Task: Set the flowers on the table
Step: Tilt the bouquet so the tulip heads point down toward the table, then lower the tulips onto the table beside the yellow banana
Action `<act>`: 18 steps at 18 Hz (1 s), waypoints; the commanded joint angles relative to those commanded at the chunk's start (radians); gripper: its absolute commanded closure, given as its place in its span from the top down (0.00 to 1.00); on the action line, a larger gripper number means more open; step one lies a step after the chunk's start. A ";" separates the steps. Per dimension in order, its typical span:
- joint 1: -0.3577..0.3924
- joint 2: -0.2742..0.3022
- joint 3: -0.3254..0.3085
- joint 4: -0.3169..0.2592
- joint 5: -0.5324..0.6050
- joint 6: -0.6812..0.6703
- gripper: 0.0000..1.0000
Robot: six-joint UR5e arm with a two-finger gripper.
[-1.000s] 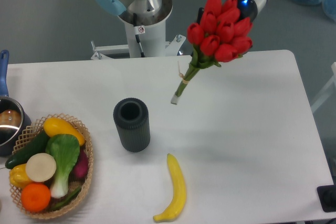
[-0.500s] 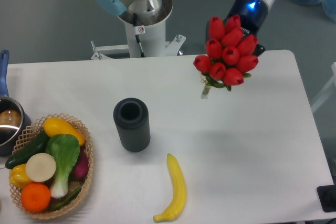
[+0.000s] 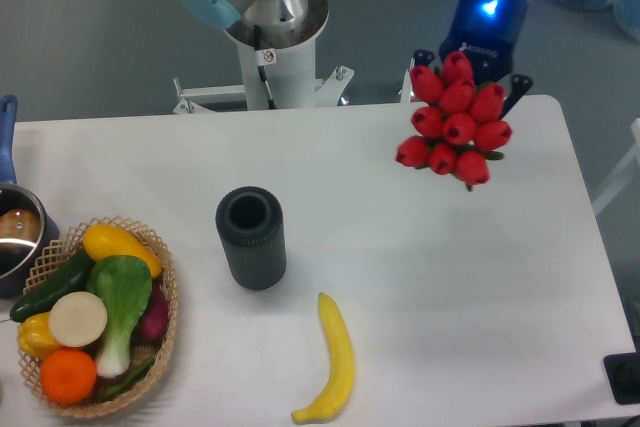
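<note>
Gripper [image 3: 468,69] sits in the upper right of the frame under a blue-lit wrist, its two dark fingers [image 3: 519,90] showing on either side of the flowers [image 3: 456,123]; the red buds cover the space between them, so the grip cannot be made out, though the bunch appears to hang from the fingers. The buds face the camera in a tight cluster over the upper right part of the table [image 3: 420,277], and the stems are almost wholly hidden behind them, with only a bit of green at the lower edge. Whether the bunch touches the white surface cannot be told. Toward the middle of the frame, well apart from the flowers, stands a dark ribbed cylinder [image 3: 251,237], open at the top. Below it and to the right lies a yellow banana [image 3: 334,361]. At the lower left a wicker basket [image 3: 164,287] holds mixed vegetables and fruit, and a pot [image 3: 14,237] with a blue handle sits at the left edge.
</note>
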 joint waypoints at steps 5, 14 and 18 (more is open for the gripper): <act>-0.003 -0.077 0.023 0.025 0.118 0.062 0.40; -0.195 -0.285 0.156 0.029 0.419 0.128 0.40; -0.253 -0.359 0.189 0.075 0.418 0.131 0.40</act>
